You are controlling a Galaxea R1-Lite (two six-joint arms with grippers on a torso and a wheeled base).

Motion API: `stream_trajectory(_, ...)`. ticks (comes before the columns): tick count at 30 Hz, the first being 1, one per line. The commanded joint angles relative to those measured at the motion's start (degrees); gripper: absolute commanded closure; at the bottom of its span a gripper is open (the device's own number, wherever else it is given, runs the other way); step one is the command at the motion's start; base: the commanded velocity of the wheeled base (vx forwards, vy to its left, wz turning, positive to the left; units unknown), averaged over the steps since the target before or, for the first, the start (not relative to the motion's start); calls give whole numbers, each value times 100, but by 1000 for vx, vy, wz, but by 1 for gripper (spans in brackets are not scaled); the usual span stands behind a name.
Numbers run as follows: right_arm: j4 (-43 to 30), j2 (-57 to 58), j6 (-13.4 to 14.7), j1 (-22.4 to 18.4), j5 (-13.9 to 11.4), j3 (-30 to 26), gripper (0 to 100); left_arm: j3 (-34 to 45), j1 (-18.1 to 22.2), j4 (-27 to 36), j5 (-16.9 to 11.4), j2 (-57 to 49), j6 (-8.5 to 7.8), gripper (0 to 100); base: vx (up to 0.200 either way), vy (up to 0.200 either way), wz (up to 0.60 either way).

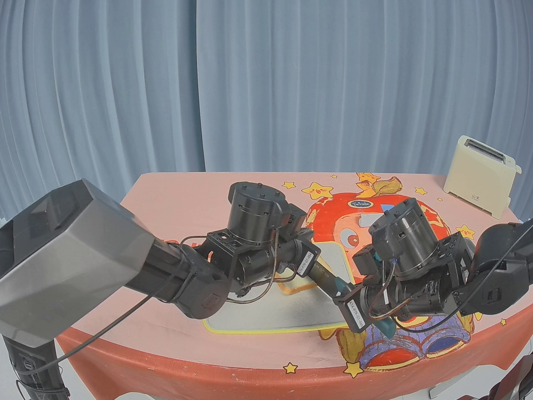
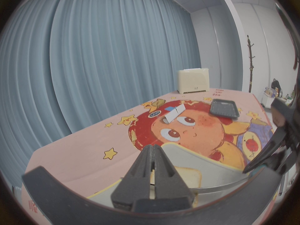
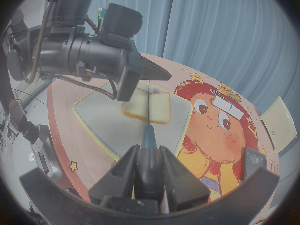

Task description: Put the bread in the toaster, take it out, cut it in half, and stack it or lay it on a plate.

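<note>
Pink cartoon tablecloth [image 1: 177,201] carries a grey cutting board [image 3: 103,116] with the bread [image 3: 159,108] flat on it. Right gripper [image 3: 148,149] clenches a knife [image 3: 148,137], blade across the slice's middle. Left gripper [image 2: 153,150], fingers pressed together, sits over the bread beside the blade. Toaster [image 1: 480,176] stands well apart at the far corner, print illegible.

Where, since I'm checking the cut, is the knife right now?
In the right wrist view the knife sits in the right gripper, its blade across the middle of the bread on the grey cutting board.
</note>
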State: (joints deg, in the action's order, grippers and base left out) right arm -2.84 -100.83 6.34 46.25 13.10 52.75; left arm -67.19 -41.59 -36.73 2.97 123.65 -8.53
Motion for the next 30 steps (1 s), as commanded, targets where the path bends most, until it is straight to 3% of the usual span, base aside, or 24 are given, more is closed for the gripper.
stream_trajectory(1,3,-25,-1,-28,-1,7,100,84,2,-36,-16,-403,106,100,0,0,0)
stream_trajectory(5,3,-25,-1,-28,-1,-19,100,470,64,-229,-78,-719,440,100,0,0,0)
stream_trajectory(8,3,-16,-1,-28,-1,-19,100,831,116,-722,-122,-834,581,100,0,0,0)
stream_trajectory(14,3,-16,-1,-11,-1,-28,100,1622,371,-1864,-746,-825,581,100,0,0,0)
stream_trajectory(16,3,2,-1,-2,-1,-28,100,1710,530,-2137,-974,-816,581,100,0,0,0)
stream_trajectory(17,3,19,-1,7,-1,-28,100,1762,670,-2286,-1247,-799,546,100,0,0,0)
stream_trajectory(18,3,19,-1,7,-1,-28,100,1771,679,-2295,-1282,-790,546,100,0,0,0)
stream_trajectory(20,3,28,-1,24,-1,-45,100,1973,767,-2638,-2187,-772,528,100,0,0,0)
stream_trajectory(22,3,28,-1,33,-1,-54,100,2088,776,-2910,-2583,-728,563,100,0,0,0)
stream_trajectory(24,3,28,-1,33,-1,-54,100,2123,784,-3059,-2776,-588,563,100,0,0,0)
stream_trajectory(30,3,2,8,51,-1,-54,100,2052,951,-3578,-2846,-113,563,100,0,0,0)
